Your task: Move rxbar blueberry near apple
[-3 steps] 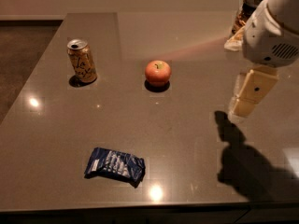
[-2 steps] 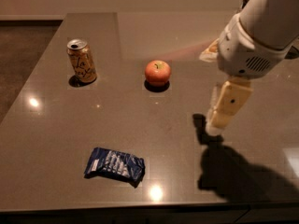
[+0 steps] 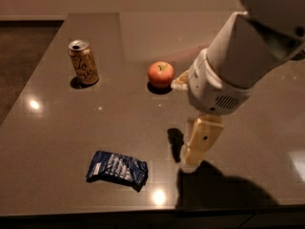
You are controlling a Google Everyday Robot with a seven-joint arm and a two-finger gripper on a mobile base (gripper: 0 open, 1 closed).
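Note:
The rxbar blueberry, a flat dark-blue crinkly wrapper with white lettering, lies on the dark table near the front edge, left of centre. The apple, round and red-orange, sits farther back near the table's middle. My gripper hangs from the large white arm coming in from the upper right. It points down well above the table, to the right of the rxbar and in front of the apple. It touches neither and holds nothing that I can see.
A gold drink can stands upright at the back left, left of the apple. The glossy brown table has its front edge just below the rxbar and its left edge running beside the can. The arm's shadow falls at front right.
The arm has swung left and toward the front of the table, bringing the gripper from the right side to a spot close to the right of the rxbar. Rxbar, apple and can have not moved.

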